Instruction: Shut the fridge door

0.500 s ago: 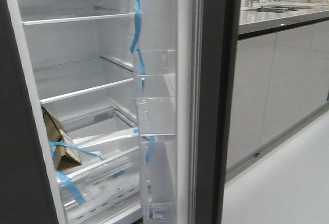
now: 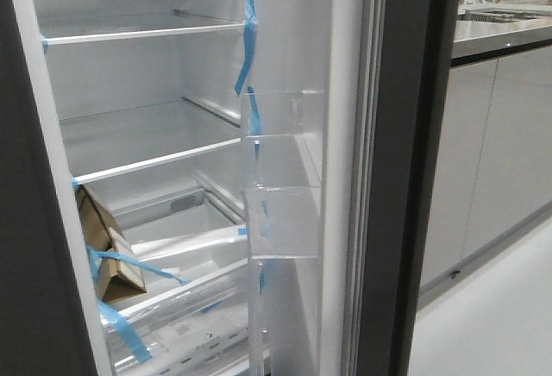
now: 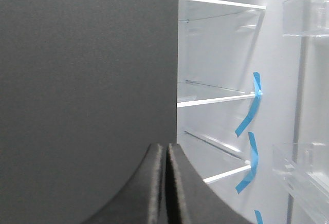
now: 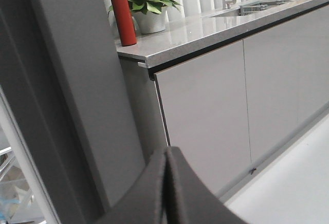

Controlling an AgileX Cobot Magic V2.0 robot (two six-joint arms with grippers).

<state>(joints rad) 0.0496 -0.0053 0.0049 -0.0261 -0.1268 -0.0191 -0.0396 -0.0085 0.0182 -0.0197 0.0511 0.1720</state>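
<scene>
- The fridge door (image 2: 405, 169) stands open, seen edge-on in the front view as a tall dark-grey panel running from 12 o'clock down to 6 o'clock, just right of centre.
- Its white inner side faces left and carries clear plastic bins (image 2: 285, 178), stacked one above another, with a grey seal (image 2: 373, 134) running down beside them.
- Left of the door, the open fridge interior (image 2: 147, 74) shows white walls and glass shelves (image 2: 142, 29).
- Strips of blue tape (image 2: 248, 40) hang from the shelf ends and from the door bins.
- A brown cardboard piece (image 2: 99, 242) sits low in the interior at about 8 o'clock, with clear plastic drawers (image 2: 190, 307) below it.
- At 3 o'clock in the front view, paler glossy grey cabinet doors (image 2: 500, 152) stand under a grey counter (image 2: 500, 38).
- In the right wrist view, a red bottle (image 4: 123, 16) and a potted green plant (image 4: 146, 0) stand on that counter, near its end.
- The left claw (image 3: 165, 188) has its two dark fingers pressed together, holding nothing, next to a flat dark-grey panel (image 3: 87, 80) with the fridge shelves beyond.
- The right claw (image 4: 165, 183) also has its fingers pressed together and empty, in front of the cabinet doors (image 4: 205, 111) and close to the door's dark outer face (image 4: 87, 95).
- I cannot tell whether either claw touches the door.
</scene>
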